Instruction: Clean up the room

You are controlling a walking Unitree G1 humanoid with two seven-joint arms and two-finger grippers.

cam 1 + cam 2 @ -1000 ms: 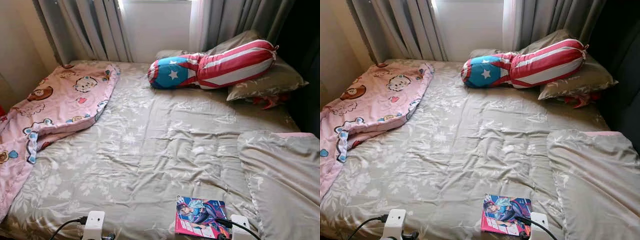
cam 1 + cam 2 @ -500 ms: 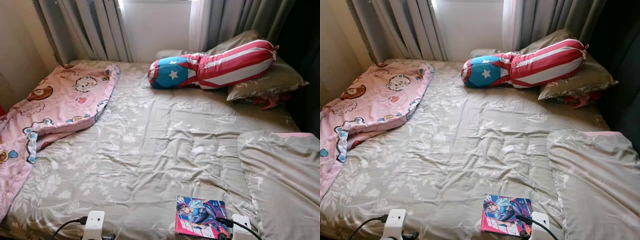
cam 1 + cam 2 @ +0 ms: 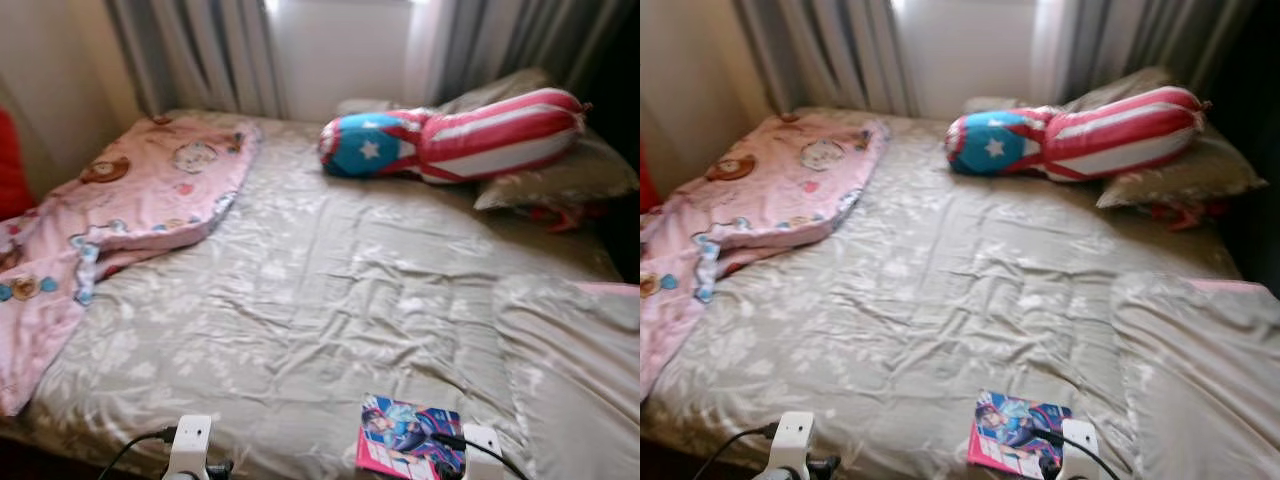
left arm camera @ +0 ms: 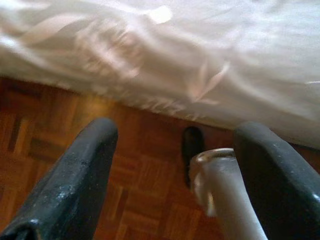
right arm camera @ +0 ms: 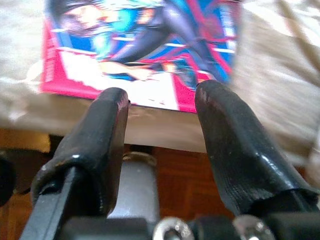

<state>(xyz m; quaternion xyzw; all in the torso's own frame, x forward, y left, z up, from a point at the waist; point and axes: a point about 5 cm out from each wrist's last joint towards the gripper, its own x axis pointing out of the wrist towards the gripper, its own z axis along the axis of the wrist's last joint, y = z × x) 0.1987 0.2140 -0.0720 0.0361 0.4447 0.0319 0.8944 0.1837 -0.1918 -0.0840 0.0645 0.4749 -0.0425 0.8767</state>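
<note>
Two head views show a bed [image 3: 300, 300] covered with a grey-green sheet with a pale leaf pattern. No writing can be read anywhere; the pictures are a little blurred. A comic book [image 3: 410, 436] with a pink and blue cover lies flat near the front edge of the bed, on the robot's right side. Its cover shows a drawn figure, and the text on it is too small to tell. A pink blanket [image 3: 120, 210] with cartoon animals lies crumpled on the left side of the bed. A long cushion [image 3: 455, 140] with red and white stripes and a blue end with a white star lies at the far side, resting on a grey pillow [image 3: 560, 175]. Another grey pillow [image 3: 575, 370] lies on the right. Grey curtains [image 3: 200, 50] hang behind the bed.

From the left wrist, the left gripper [image 4: 175, 165] hangs over a wooden parquet floor [image 4: 75, 150], its fingers spread apart with nothing between them. The edge of the sheet hangs above.

From the right wrist, the right gripper [image 5: 160, 115] has its fingers spread apart. Their tips are just at the near edge of the comic book [image 5: 145, 45], which lies beyond them on the sheet, not gripped.
</note>
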